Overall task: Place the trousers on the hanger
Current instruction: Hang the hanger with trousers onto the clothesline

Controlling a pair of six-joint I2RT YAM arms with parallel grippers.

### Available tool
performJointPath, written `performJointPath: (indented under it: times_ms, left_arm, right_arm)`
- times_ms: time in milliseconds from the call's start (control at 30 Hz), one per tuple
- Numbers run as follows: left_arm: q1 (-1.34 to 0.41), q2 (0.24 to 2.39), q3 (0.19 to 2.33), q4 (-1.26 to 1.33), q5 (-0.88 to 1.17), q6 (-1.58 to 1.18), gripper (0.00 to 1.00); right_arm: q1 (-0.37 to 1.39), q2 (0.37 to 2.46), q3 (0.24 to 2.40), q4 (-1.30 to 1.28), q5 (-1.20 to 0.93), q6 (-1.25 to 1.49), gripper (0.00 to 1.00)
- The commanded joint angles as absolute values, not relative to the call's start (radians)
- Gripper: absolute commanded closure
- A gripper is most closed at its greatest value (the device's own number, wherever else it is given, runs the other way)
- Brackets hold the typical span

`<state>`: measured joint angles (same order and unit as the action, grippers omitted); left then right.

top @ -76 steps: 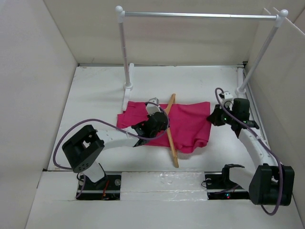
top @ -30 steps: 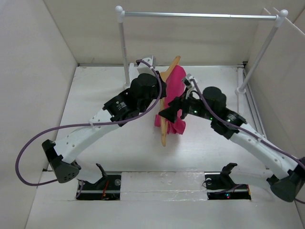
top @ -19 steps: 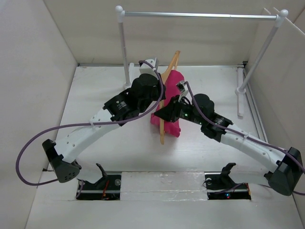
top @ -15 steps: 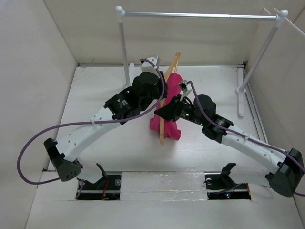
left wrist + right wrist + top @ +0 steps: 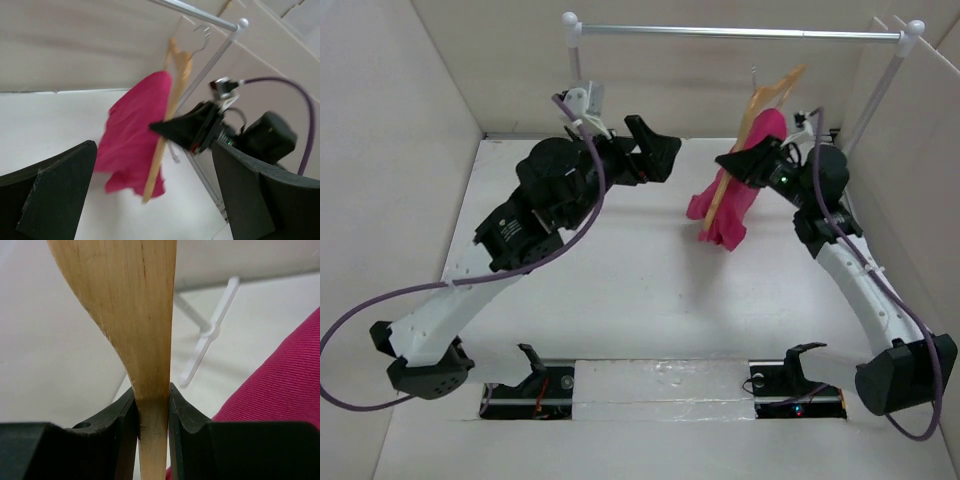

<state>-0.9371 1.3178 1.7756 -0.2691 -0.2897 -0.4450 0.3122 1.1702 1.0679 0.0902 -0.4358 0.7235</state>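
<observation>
White-walled box, white table point(image 5: 620, 290), silver rail point(image 5: 740, 32) across the top of the top view. Right arm has the load. Trousers point(image 5: 735, 195) are up off the table at upper right, draped over the hanger point(image 5: 772, 90) and hanging in a bunch below it. Hanger's long axis runs lower left to upper right, steeply tilted. Right gripper point(image 5: 734, 162) is clamped narrow on the wood, both pads flush in the wrist view. Left gripper point(image 5: 658, 146) is spread wide, holding nothing, well apart at upper middle, pointing toward the load. Hook point(image 5: 201, 36) sits at the top end, just below the rail and not on it. Draping looks done; I'd guess the next move is hook over rail, right arm only.
</observation>
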Motion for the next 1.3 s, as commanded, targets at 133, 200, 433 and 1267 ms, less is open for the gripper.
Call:
performJointPath:
  times_ms: [133,200,433,1267]
  left_arm:
    - [-0.882,1.088,1.433,-0.267,-0.314,-0.517,0.03]
    - [-0.882,1.045,1.318,-0.278,-0.311,-0.541,0.03]
    - [-0.882,0.959,1.062,-0.308,-0.290,-0.629,0.03]
    - [-0.882,1.015,1.156,-0.388,-0.345,-0.646,0.01]
  right_arm:
    - [-0.007,1.248,1.292,0.453,-0.649,0.819,1.00]
    - [-0.040,1.317,1.311,0.530,-0.672,0.873,1.00]
    - [-0.103,1.466,1.405,0.722,-0.664,1.032,1.00]
    - [-0.308,1.562,1.468,0.402,-0.847,0.750,0.00]
